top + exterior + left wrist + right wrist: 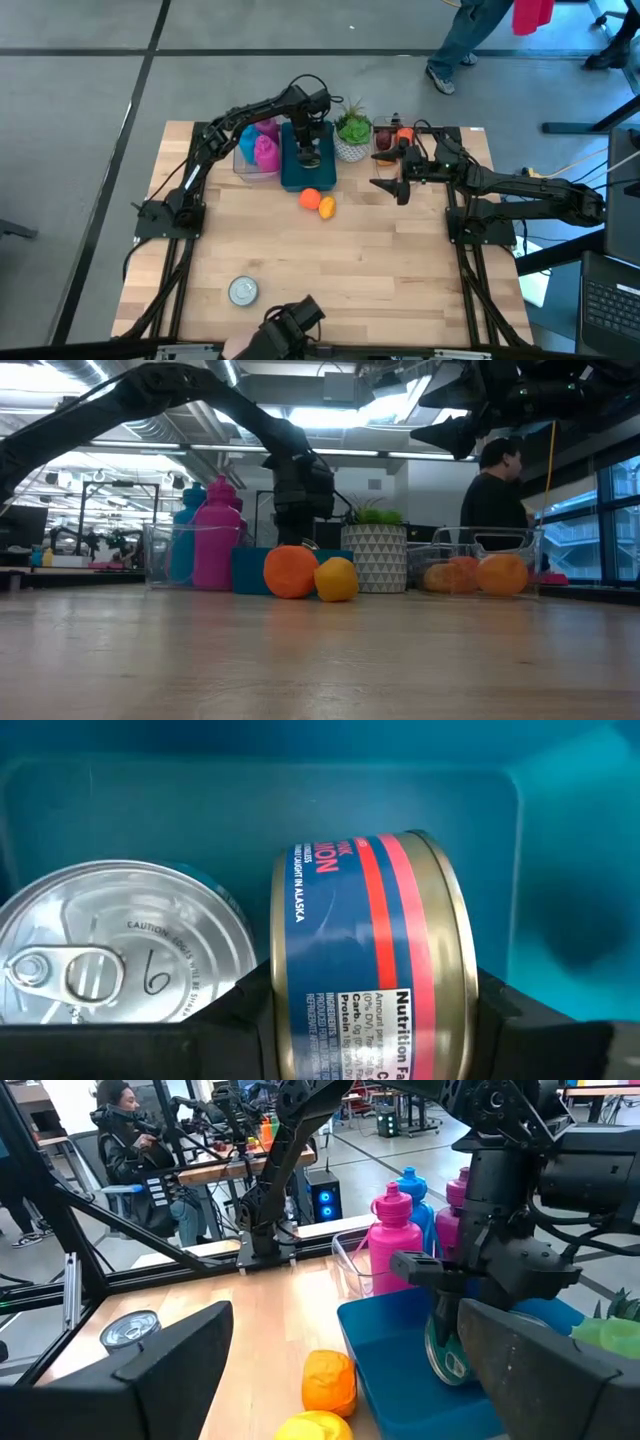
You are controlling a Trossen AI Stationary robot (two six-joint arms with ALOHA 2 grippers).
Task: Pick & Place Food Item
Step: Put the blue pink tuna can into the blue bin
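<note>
A tin can with a blue, red and pink label (365, 950) is in my left gripper (308, 155), which reaches down into the teal bin (292, 178) at the table's far side. A second can (110, 965) lies flat on the bin floor, pull-tab lid up. A third can (243, 290) stands on the table near the near edge. Two orange fruits (310, 198) (326, 207) rest on the table just in front of the bin. My right gripper (390, 185) hovers open above the table, right of the fruits. My left gripper pinches the labelled can between its two fingers (240, 1015), one on each flat end, beside the rim (285, 990). The fingers come from above, pointing down into the bin. The can is turned on its side, its curved label facing the wrist camera. Whether it rests on the bin floor is hidden.
A clear box with pink and blue bottles (258, 150) stands left of the bin, a potted plant (352, 135) to its right, then a clear box with fruit (385, 140). Bare wooden table (350, 270) lies toward the near edge. People show beyond the table.
</note>
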